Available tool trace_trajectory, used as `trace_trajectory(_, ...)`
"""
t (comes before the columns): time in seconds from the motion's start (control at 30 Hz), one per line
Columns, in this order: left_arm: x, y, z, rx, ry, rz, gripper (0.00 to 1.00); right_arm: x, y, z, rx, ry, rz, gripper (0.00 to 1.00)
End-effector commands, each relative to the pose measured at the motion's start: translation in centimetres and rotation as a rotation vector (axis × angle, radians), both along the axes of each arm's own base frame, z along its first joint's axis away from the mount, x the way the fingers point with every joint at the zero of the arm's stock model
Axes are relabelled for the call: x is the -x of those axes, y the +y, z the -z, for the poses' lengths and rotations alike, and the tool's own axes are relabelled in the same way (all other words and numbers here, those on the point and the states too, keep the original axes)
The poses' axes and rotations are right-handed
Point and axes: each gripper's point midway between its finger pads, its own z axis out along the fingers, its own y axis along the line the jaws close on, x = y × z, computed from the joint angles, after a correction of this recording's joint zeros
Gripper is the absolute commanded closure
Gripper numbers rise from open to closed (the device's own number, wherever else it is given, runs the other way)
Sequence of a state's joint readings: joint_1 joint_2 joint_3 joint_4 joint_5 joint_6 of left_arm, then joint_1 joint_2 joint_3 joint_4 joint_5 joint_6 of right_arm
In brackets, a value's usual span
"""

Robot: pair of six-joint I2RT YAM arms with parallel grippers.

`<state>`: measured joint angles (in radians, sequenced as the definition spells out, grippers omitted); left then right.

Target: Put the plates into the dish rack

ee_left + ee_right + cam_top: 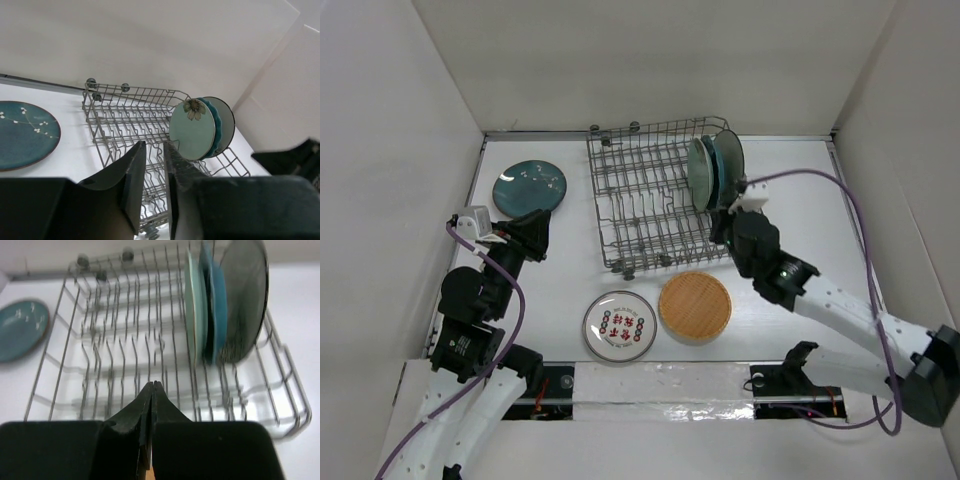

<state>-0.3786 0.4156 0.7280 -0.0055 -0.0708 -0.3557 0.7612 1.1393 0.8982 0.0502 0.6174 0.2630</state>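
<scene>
The white table (800,200) carried the grey wire dish rack (655,195) at its far middle, with the rows of tines upright. At the rack's far right end three plates stood on edge, close together: the pale green plate (194,305) on the left, the teal scalloped plate (215,305) in the middle, and the beige-grey plate (245,300) on the right.

Three more lay flat on the table. The dark teal speckled plate (529,187) sat left of the rack. The tan-orange woven-look plate (695,307) and the white patterned plate (619,327) lay side by side just near of it.

The plates looked like glazed ceramic, so they were probably stiff, fairly heavy, smooth under the pads and liable to chip against the wires. A flat plate offers only its rim, so a pinch across the raised edge, followed by a tilt to upright, seemed the likely hold.

The right gripper (152,386) hung over the rack's near edge with its jaws pressed together on nothing. The left gripper (154,145) hovered near the speckled plate, a narrow gap between its fingers, also empty.
</scene>
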Motion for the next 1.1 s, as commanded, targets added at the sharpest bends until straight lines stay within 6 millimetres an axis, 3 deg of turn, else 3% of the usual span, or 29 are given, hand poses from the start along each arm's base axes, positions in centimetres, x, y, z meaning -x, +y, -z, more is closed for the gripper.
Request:
trace_trajectory(0.0,0.2,-0.2,-0.8,0.002,-0.039,0.015,0.84,3.3,-0.9,2.2,-0.237,0.049,-0.024,1.00)
trace_trajectory(0.03,0.3,-0.3,-0.9,0.001,-0.043,0.019,0.85,5.1,-2.2,6.4,-0.201,0.148,-0.005,1.00)
trace_trajectory(0.07,0.3,-0.4,-1.0,0.002,-0.044,0.024,0.86,6.6,-2.7,5.7,-0.321,0.151,-0.017,1.00)
trace_trajectory(0.1,0.3,-0.4,-0.9,0.001,-0.044,0.026,0.86,7.4,-3.3,6.9,-0.343,0.179,-0.017,0.97)
trace_trajectory(0.13,0.3,-0.4,-0.9,0.003,-0.044,0.024,0.86,8.7,-3.6,8.7,-0.335,0.235,-0.030,0.87)
trace_trajectory(0.17,0.3,-0.4,-1.0,0.002,-0.046,0.025,0.86,9.4,-4.2,10.4,-0.374,0.289,-0.009,0.61)
trace_trajectory(0.2,0.4,-0.3,-1.0,0.004,-0.047,0.024,0.85,10.0,-4.8,11.0,-0.391,0.308,-0.003,0.50)
trace_trajectory(0.27,0.4,-0.3,-1.0,0.005,-0.050,0.024,0.83,11.1,-5.9,14.2,-0.393,0.425,0.044,0.31)
trace_trajectory(0.33,0.4,-0.3,-1.1,0.007,-0.049,0.022,0.82,11.4,-5.6,16.3,-0.395,0.505,0.030,0.25)
trace_trajectory(0.37,0.4,-0.3,-1.0,0.006,-0.048,0.025,0.81,12.1,-4.5,17.4,-0.401,0.569,-0.037,0.24)
trace_trajectory(0.43,0.5,-0.3,-1.1,0.008,-0.052,0.023,0.80,12.2,-4.4,20.3,-0.398,0.666,-0.030,0.24)
trace_trajectory(0.53,0.6,-0.1,-1.2,0.008,-0.053,0.017,0.79,12.4,-3.2,22.4,-0.420,0.728,-0.075,0.24)
trace_trajectory(0.57,0.6,-0.1,-1.2,0.009,-0.055,0.018,0.79,12.8,-2.2,22.4,-0.441,0.748,-0.128,0.25)
trace_trajectory(0.73,0.7,-0.1,-1.3,0.008,-0.058,0.018,0.78,12.0,-1.9,23.0,-0.457,0.742,-0.121,0.27)
trace_trajectory(0.87,0.7,0.0,-1.4,0.009,-0.061,0.013,0.78,11.6,-2.2,23.7,-0.463,0.757,-0.108,0.45)
trace_trajectory(1.0,0.6,-0.1,-1.3,0.007,-0.057,0.015,0.78,11.8,-2.6,24.5,-0.448,0.782,-0.093,0.53)
trace_trajectory(1.07,0.6,0.0,-1.3,0.008,-0.058,0.012,0.78,11.9,-2.6,24.6,-0.453,0.792,-0.085,0.62)
